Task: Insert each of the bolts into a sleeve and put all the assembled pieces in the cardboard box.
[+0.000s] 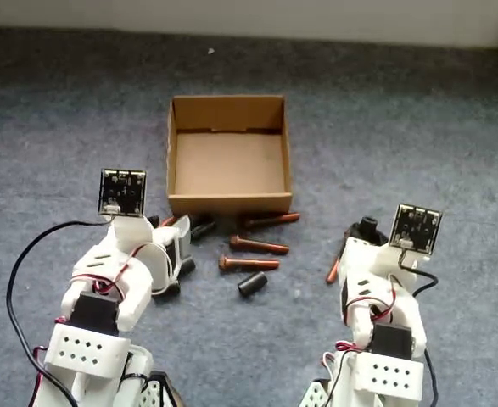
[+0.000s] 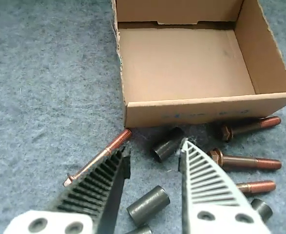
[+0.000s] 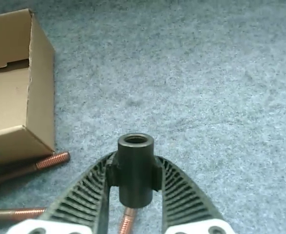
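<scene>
Right arm: the right pincer (image 3: 135, 168), white with ribbed fingers, is clamped on a black cylindrical metal sleeve (image 3: 135, 146), held upright with its bore facing up.
Under the sleeve: a copper-coloured threaded bolt (image 3: 127, 220) shows between the fingers just below it. It has not entered the sleeve.
Left arm: the left pincer (image 2: 155, 146) has its fingers apart and grips nothing, just short of the box.
Loose sleeves: one dark loose sleeve (image 2: 148, 204) lies between the left fingers, and a second sleeve (image 2: 168, 144) lies at their tips.
Loose bolts: one slanted copper bolt (image 2: 99, 157) lies beside the left pincer. Three parallel copper bolts (image 2: 245, 162) lie toward the right arm.
Container: the open brown cardboard box (image 2: 201, 109) sits upright beyond the parts, its bare floor showing.
Markings: faint blue print on the box's front wall is too blurred to read.
Surface: blue-grey carpet (image 1: 418, 136).
</scene>
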